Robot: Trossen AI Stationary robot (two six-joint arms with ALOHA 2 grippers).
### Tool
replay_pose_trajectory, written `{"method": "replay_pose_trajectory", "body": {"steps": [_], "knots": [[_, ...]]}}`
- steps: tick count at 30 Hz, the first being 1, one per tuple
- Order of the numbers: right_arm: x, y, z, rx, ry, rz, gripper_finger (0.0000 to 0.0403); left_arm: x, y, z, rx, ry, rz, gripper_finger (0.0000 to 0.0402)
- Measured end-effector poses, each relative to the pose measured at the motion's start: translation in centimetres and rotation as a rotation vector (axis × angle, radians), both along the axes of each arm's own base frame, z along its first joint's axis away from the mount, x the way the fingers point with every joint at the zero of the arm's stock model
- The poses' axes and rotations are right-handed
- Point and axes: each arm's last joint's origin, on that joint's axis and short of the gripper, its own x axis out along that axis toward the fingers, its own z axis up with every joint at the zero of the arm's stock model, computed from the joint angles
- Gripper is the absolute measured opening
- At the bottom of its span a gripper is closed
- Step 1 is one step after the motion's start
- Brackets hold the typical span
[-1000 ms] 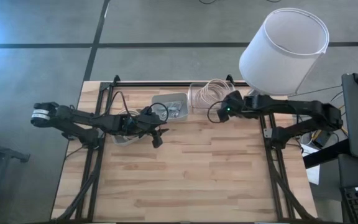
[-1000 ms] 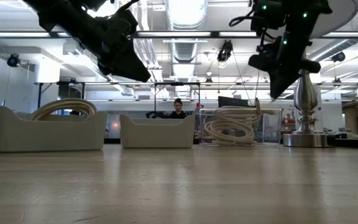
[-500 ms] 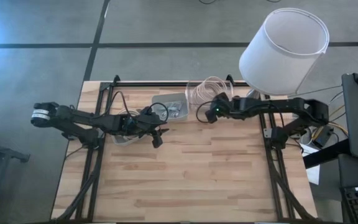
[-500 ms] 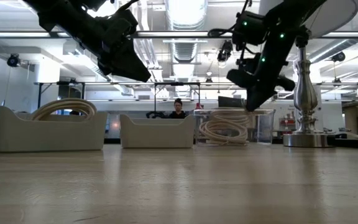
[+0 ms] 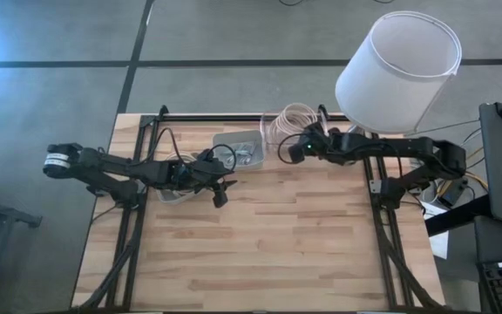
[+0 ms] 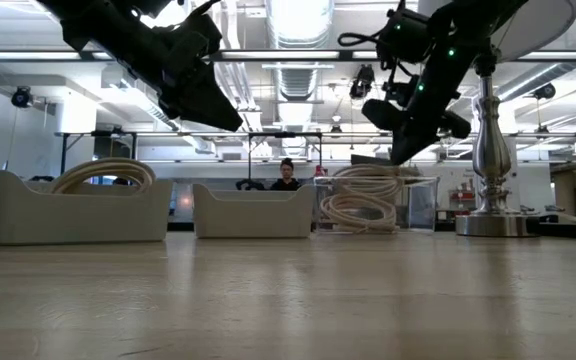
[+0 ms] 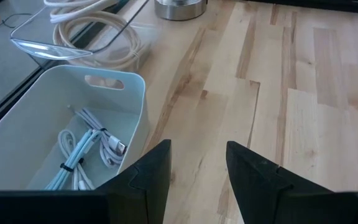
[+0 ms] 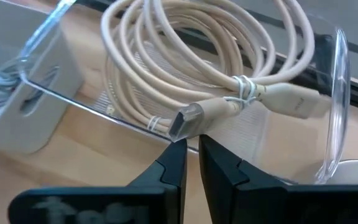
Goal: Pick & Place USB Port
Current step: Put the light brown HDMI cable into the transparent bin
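The cream cable [image 8: 216, 74] is lying coiled in the clear bin [image 5: 283, 131] near the upper middle of the high view, and in the right wrist view its flat plug end [image 8: 185, 121] is sitting right at the tips of the right pincer [image 8: 191, 149], looking as if it is pinched between them, though contact is hard to confirm. In the high view the right pincer [image 5: 290, 150] is hanging over the near rim of that clear bin, just right of the white bin [image 5: 242, 148], which is holding a bundle of pale cables [image 7: 86, 152]. The clear bin is sitting close to the far edge of the tabltop [image 5: 268, 235], with the lamp base [image 6: 486, 222] just to its right in the low view and the white lampshade [image 5: 397, 61] filling the upper right of the high view. The whole lower half of the wooden surface is lying open. The right pincer's fingers are standing nearly together, only a thin slit showing between them. The left pincer [image 5: 219, 185] is hovering left of centre, beside the white bin and above bare wood, its fingers [image 7: 151, 171] partly open and holding nothing. Another white bin [image 6: 80, 205] with a coiled cable is showing at the left in the low view.
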Motion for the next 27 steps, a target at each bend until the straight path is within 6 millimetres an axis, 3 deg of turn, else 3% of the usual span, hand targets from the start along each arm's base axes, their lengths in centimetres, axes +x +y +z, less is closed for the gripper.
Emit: {"method": "replay_pose_trajectory", "body": {"steps": [9, 18, 27], "knots": [[1.1, -2.2, -2.0, -0.014, 0.027, -0.027, 0.0038, 0.0, 0.0, 0.0, 0.001, 0.000, -0.001, 0.0158], [1.9, -3.2, -1.8, -0.066, -0.040, -0.003, 0.0038, 0.0, 0.0, 0.0, 0.005, 0.002, -0.003, 0.0158], [1.8, -4.0, -2.5, 0.050, -0.072, 0.074, 0.0038, 0.0, 0.0, 0.0, 0.004, 0.002, -0.003, 0.0158]]}}
